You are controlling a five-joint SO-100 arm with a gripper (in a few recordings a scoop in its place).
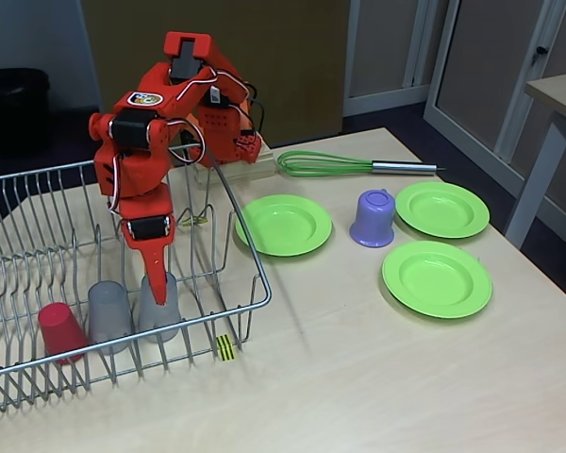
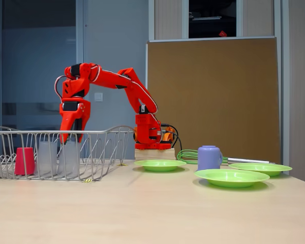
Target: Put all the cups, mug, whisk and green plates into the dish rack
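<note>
Cups are in, everything else still waiting on the table

All three cups stand upside down in the dish rack (image 1: 241, 311): the red cup (image 1: 62, 330) and two grey cups (image 1: 108, 314) (image 1: 160, 307) in a row along its front. The gripper (image 1: 157, 283) hangs right at the rightmost grey cup; can't tell if its fingers are parted or pinching it. Left to do: the purple mug (image 1: 373, 218), the whisk (image 1: 340, 165) near the arm's base, and three green plates (image 1: 284, 225) (image 1: 442, 209) (image 1: 437, 277).
</note>
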